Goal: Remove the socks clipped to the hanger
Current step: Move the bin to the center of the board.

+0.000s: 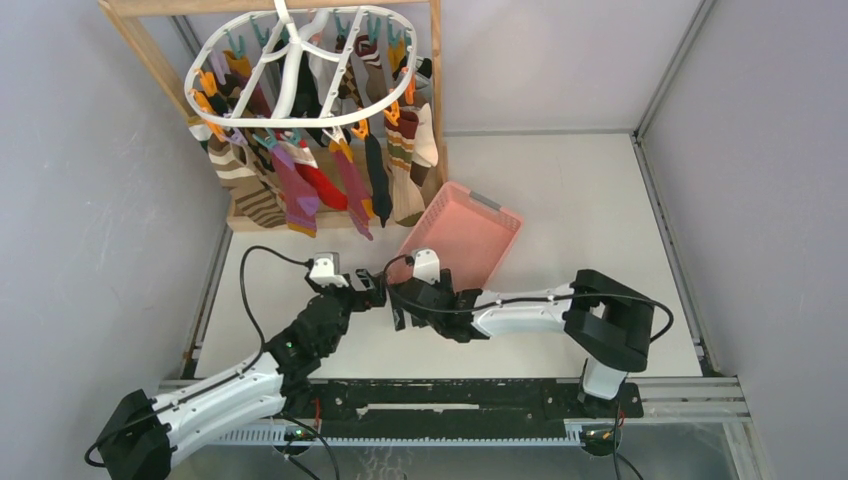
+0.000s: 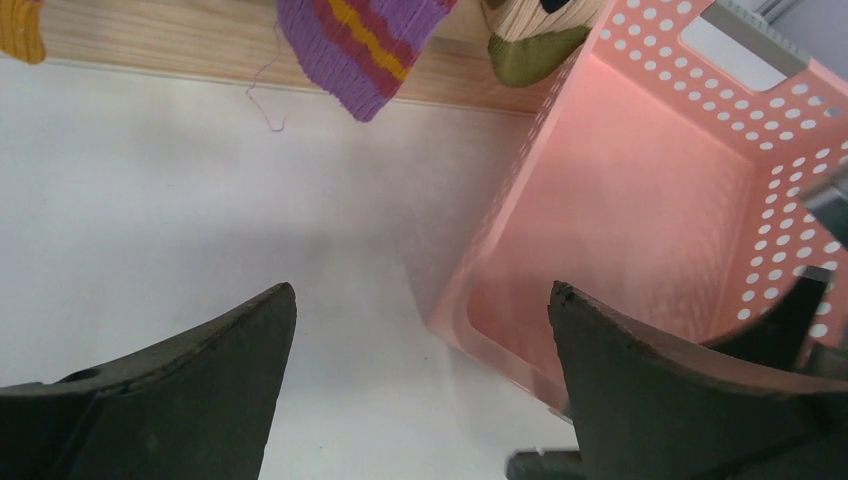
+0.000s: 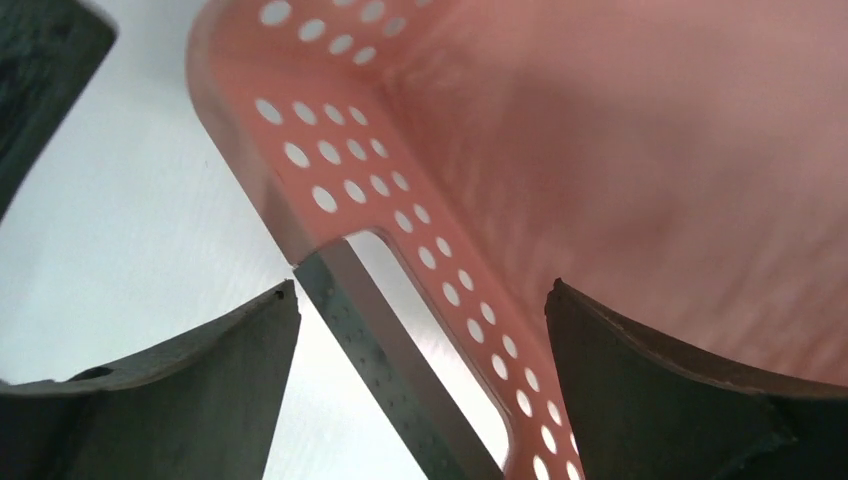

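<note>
The left tool [image 2: 420, 300] and right tool [image 3: 420, 290] are both spread wide, holding nothing, by the near end of the pink basket [image 1: 500, 215], while the socks [image 1: 300, 190] hang on the white hanger [image 1: 300, 122] far left, and next the right tool must grab the basket's rim

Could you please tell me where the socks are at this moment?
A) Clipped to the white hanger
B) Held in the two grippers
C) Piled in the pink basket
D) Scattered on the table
A: the socks all hang in a row by clips from the white hanger on the wooden stand, while the pink basket shows only its bare floor.
</note>
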